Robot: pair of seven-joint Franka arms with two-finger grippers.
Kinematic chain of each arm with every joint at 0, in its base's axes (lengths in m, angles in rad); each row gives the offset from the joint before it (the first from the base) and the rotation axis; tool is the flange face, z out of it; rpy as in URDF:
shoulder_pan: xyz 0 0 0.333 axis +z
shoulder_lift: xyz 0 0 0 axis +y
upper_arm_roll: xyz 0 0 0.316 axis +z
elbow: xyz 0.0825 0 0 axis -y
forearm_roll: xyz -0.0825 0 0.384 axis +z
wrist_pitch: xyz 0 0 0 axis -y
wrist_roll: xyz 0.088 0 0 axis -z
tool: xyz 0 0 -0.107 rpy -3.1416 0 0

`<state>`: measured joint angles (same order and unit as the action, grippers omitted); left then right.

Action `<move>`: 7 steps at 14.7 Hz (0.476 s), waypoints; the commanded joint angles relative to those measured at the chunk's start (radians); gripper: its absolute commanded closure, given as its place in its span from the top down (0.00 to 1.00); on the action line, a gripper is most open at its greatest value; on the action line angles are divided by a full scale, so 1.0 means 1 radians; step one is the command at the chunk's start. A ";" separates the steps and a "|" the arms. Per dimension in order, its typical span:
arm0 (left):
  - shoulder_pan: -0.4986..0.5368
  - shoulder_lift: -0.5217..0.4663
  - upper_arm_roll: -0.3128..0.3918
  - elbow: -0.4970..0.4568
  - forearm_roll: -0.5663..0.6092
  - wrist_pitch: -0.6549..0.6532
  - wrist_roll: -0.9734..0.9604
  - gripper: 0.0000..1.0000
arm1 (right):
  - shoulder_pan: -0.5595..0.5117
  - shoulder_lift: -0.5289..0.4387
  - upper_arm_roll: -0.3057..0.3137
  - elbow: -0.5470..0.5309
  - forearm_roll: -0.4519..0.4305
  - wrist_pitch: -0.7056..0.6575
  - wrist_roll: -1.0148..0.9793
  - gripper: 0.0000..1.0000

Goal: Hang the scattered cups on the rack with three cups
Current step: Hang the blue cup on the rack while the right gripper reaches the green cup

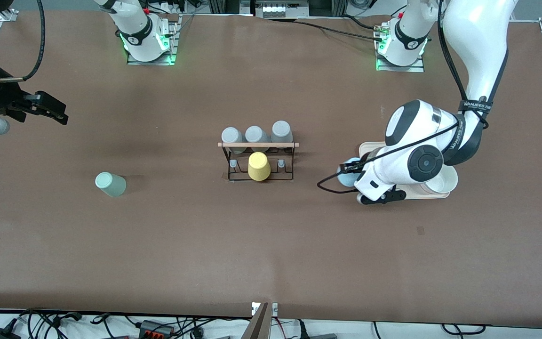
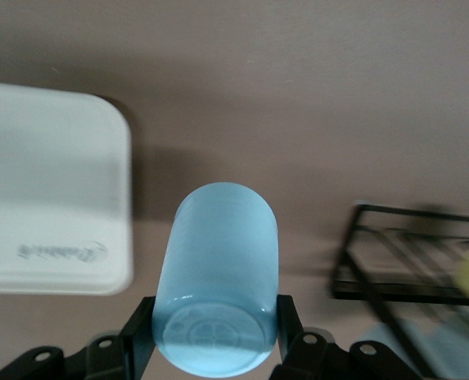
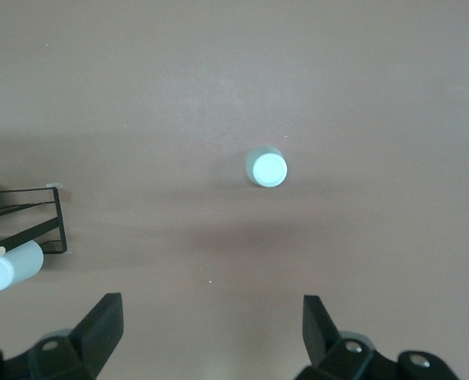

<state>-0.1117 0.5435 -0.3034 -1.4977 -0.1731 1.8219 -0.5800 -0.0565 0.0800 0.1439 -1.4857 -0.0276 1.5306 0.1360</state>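
Mint cup [image 1: 110,183] lies alone; left gripper [image 2: 211,332] clamps blue cup [image 2: 219,293].

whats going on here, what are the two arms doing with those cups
The left gripper is shut on a light blue plastic tumbler, held beside the cream tray at the left arm's end of the table. The right gripper waits open above the table at the right arm's end. A pale mint green tumbler stands on the table, not yet picked up. The small black wire rack with a wooden bar carries three grey cups and a yellow cup.
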 commanded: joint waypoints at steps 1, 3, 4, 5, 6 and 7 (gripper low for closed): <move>-0.029 0.021 -0.002 0.085 -0.095 -0.027 -0.154 0.01 | 0.001 0.000 0.002 -0.005 0.003 -0.003 -0.001 1.00; -0.031 0.019 -0.008 0.126 -0.123 -0.029 -0.208 0.01 | 0.000 0.000 0.002 -0.005 0.003 -0.003 -0.001 1.00; -0.031 0.018 -0.010 0.128 -0.176 -0.029 -0.233 0.01 | 0.000 0.000 0.002 -0.005 0.003 -0.003 -0.001 1.00; -0.032 0.019 -0.010 0.129 -0.240 -0.026 -0.276 0.01 | 0.000 0.000 0.002 -0.007 0.003 -0.003 -0.001 1.00; -0.034 0.024 -0.010 0.132 -0.276 -0.020 -0.312 0.01 | 0.001 0.000 0.002 -0.005 0.003 -0.003 -0.001 1.00; -0.051 0.027 -0.010 0.132 -0.281 -0.003 -0.325 0.01 | 0.000 0.001 0.002 -0.005 0.003 -0.001 -0.001 1.00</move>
<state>-0.1447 0.5458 -0.3113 -1.4007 -0.4104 1.8194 -0.8499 -0.0564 0.0872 0.1439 -1.4858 -0.0276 1.5307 0.1360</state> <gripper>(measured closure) 0.357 0.000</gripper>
